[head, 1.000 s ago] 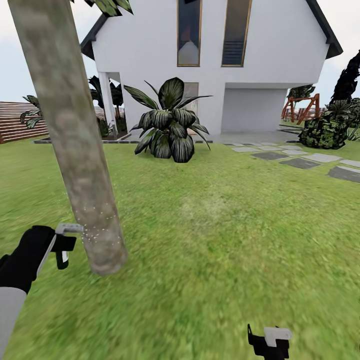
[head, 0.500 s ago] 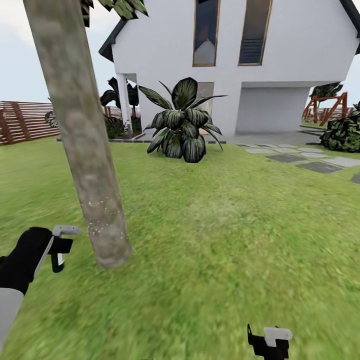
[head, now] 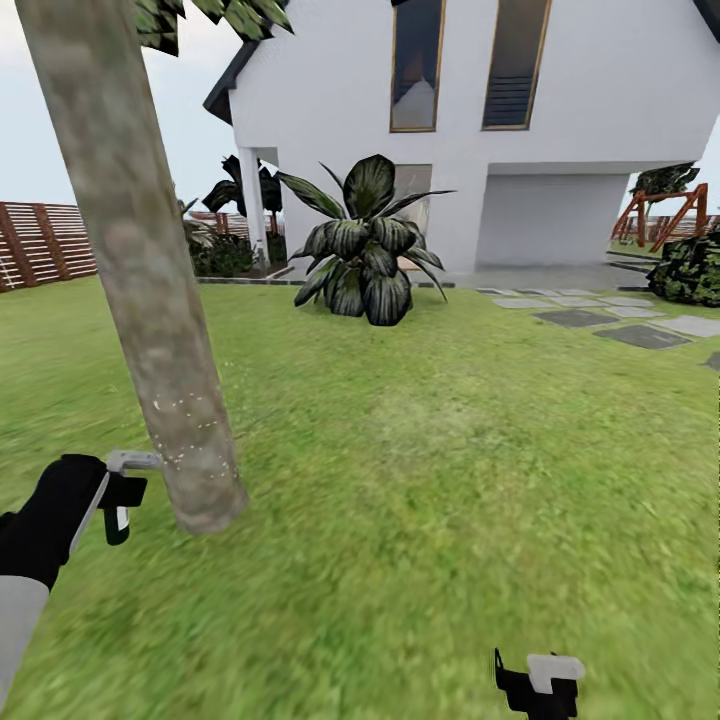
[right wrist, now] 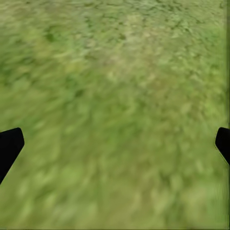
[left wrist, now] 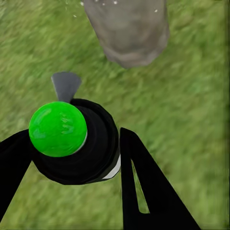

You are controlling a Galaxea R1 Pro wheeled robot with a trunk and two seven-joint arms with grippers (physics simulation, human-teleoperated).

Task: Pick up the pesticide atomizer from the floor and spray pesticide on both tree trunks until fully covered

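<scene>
Plainly we are at the spraying step; our left gripper point(left wrist: 79, 158) is closed around the pesticide atomizer point(left wrist: 72, 141), its two black fingers point(left wrist: 143, 187) pressed on either side of the dark round body, with the green cap point(left wrist: 58, 128) facing the wrist camera and the grey nozzle point(left wrist: 66, 86) aimed toward the foot of the tree trunk point(left wrist: 127, 31); in the head view the left gripper point(head: 112, 492) sits just beside the tree trunk point(head: 140, 270), low down, near where it meets the floor point(head: 420, 480). We see a scatter of pesticide point(head: 180, 455) as fine white specks on the lower trunk; higher up the bark looks bare, so we judge the coverage far from complete, and a second tree we cannot pick out with certainty. Our right gripper point(head: 535, 685) hangs low over the grass with its fingers spread wide and nothing between them. As to handling, we judge the atomizer light and rigid, smooth and rounded, so liable to twist or slip in a loose pinch; the sound hold is across the middle of the body, as now, leaving the nozzle clear. Behind stand a white house point(head: 480, 130), a broad-leaved shrub point(head: 365, 245) and a slatted fence point(head: 45, 240).
</scene>
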